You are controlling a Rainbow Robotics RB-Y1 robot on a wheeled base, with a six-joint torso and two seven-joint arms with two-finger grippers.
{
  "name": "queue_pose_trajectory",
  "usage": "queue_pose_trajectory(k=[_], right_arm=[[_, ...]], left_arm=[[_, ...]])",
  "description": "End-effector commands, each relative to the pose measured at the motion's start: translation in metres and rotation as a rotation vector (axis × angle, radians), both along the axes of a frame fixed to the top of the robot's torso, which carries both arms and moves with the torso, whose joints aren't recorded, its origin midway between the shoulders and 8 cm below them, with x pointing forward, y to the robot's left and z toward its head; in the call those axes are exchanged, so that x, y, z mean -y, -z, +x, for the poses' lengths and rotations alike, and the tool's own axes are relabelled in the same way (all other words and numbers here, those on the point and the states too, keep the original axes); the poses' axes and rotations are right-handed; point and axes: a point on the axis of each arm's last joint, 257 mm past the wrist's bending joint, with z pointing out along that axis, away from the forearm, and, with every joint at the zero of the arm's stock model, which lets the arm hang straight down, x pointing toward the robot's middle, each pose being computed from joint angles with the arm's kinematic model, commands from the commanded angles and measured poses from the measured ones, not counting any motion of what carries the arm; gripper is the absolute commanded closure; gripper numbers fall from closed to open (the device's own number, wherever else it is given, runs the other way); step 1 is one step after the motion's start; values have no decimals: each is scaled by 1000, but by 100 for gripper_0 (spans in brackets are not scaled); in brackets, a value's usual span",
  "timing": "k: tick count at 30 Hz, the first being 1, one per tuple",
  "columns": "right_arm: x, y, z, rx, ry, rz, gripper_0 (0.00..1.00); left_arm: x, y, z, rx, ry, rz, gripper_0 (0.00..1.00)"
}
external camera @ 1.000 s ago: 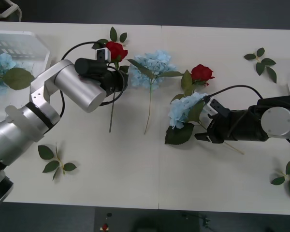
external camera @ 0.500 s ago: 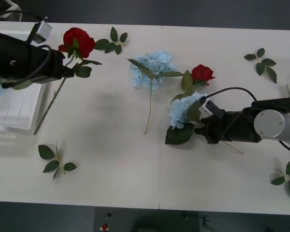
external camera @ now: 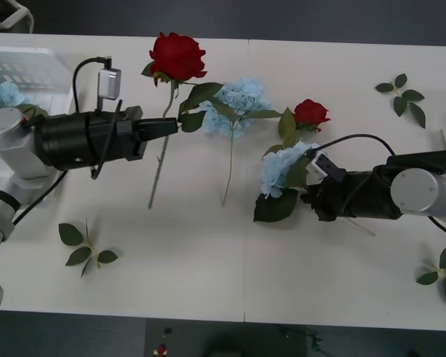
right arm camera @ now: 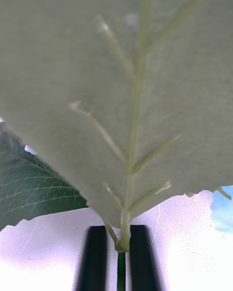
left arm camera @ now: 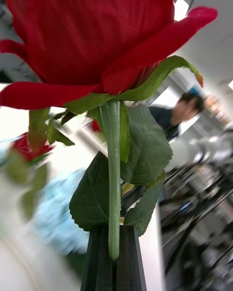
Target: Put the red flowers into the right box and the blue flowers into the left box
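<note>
Red flower (external camera: 177,56) in left gripper (external camera: 175,126) (fingers clamped on stem)

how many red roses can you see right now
2: one rose lifted above the table's far left-centre, its stem clamped in the left tool; another rose lying right of centre behind a blue hydrangea.

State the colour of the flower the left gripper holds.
Deep red, clearest in the left wrist view: rose, left gripper.
</note>
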Motion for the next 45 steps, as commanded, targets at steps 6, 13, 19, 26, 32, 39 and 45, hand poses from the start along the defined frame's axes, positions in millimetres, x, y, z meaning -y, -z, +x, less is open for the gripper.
queue_pose_trajectory(k=[6, 13, 19, 26, 32, 39, 45], right_arm=[[-9, -12, 7, 40, -16, 13, 0], [23, -35, 12, -1, 79, 92, 0], [68, -87, 1, -64, 176, 211, 0], [48, -146, -68, -162, 65, 394, 0], [-6, -175, -100, -187, -54, 582, 0], [-62, -181, -91, -185, -97, 754, 0], [-94, -181, -80, -161, -127, 791, 0]], left_arm=[[59, -67, -17, -209, 102, -367, 100], [80, -85, -9, -197, 55, -381, 100], [86, -89, -7, -187, 37, -372, 100], [90, -90, -10, -173, 41, -358, 100], [93, -92, -12, -163, 44, -354, 100], [109, -88, -20, -90, 53, -272, 100], [127, -76, -24, -24, 62, -183, 100]])
